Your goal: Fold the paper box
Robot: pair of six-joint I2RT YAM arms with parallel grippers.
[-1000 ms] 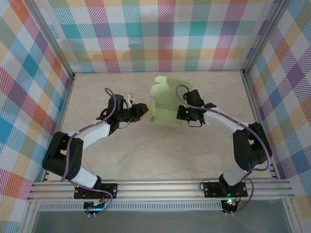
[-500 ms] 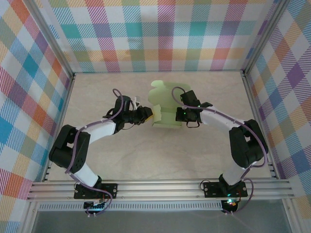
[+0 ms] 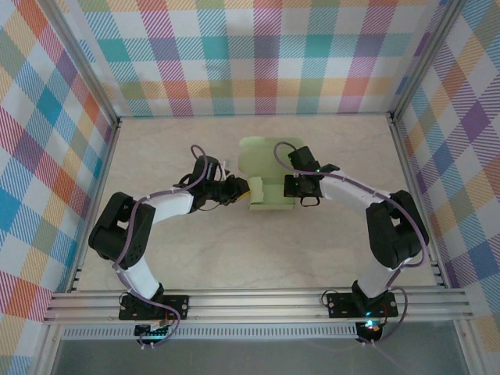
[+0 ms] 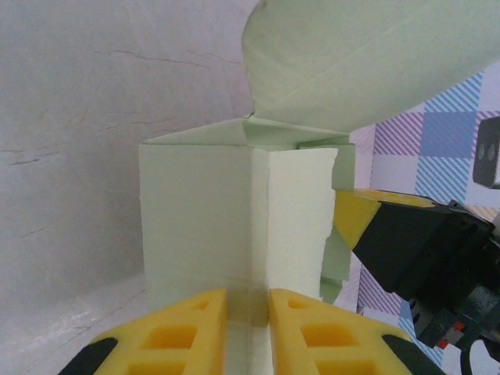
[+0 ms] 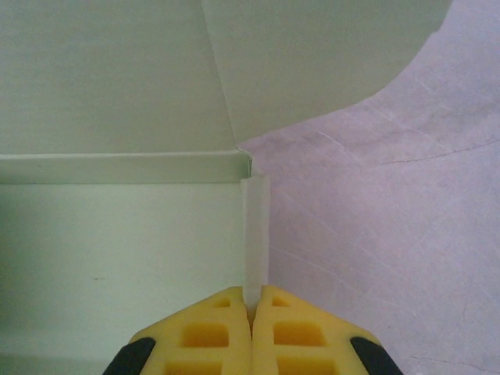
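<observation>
Nearest me on the top cam is the aluminium rail [image 3: 258, 301] w/ both arm bases bolted on, then bare pale table [image 3: 234, 258]. Both arms bend inward & meet around mid-table. The left gripper [image 3: 244, 189] comes in from the left and the right gripper [image 3: 289, 186] from the right. The paper box [image 3: 267, 173] sits between them, touching both.

On the left wrist cam, my yellow pads [image 4: 180, 336] are drawn in on a vertical fold of the pale green card, w/ the card showing through the gap, so the left one is still closing on the box. Past the pads the box's side panels [image 4: 195, 219] stand upright, w/ a crease running up the middle. Just beyond, on the right, I see the other claw's yellow pad & black body at the box's far side (can't tell from here if it's actually touching). Over all of it a big rounded flap [image 4: 359, 62] arches across the top.

On the right wrist cam the pads are nearly together, w/ a thin upright edge of card [image 5: 255, 226] clamped between the tips, so the right one is gripping the box. Left of that edge is the box interior: a flat panel, a fold line across, then another panel. Further out the rounded flap hangs over the table at upper right.

Farthest back on the top cam is the plaid back wall [image 3: 250, 62].
</observation>
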